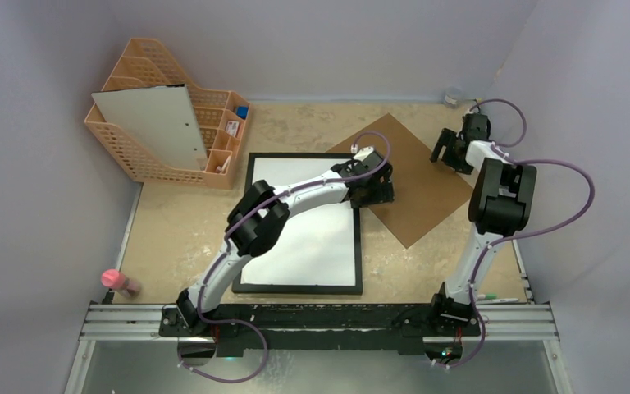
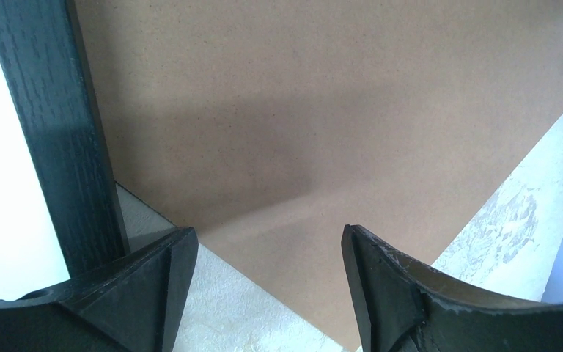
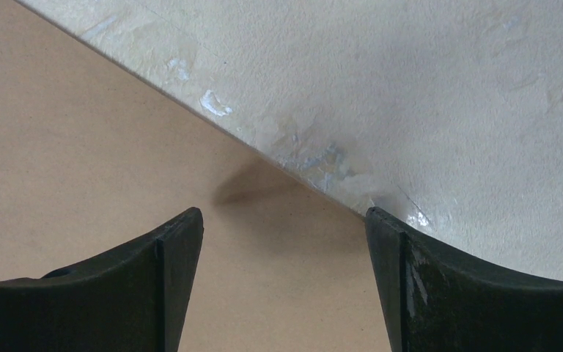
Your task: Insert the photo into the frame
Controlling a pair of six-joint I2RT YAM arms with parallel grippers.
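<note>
Board point(image 1: 414, 176), right of centre, is flanked by left gripper point(image 1: 373, 193) and right gripper point(image 1: 445, 152), both spread wide and empty, presumably for lifting.

Lilac walls point(image 1: 312, 41) (scuffed beige tabletop point(image 1: 180, 238))

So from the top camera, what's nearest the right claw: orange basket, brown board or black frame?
1. Brown board, just under the right claw.
2. Black frame, to its left.
3. Orange basket, far-left corner.
</note>
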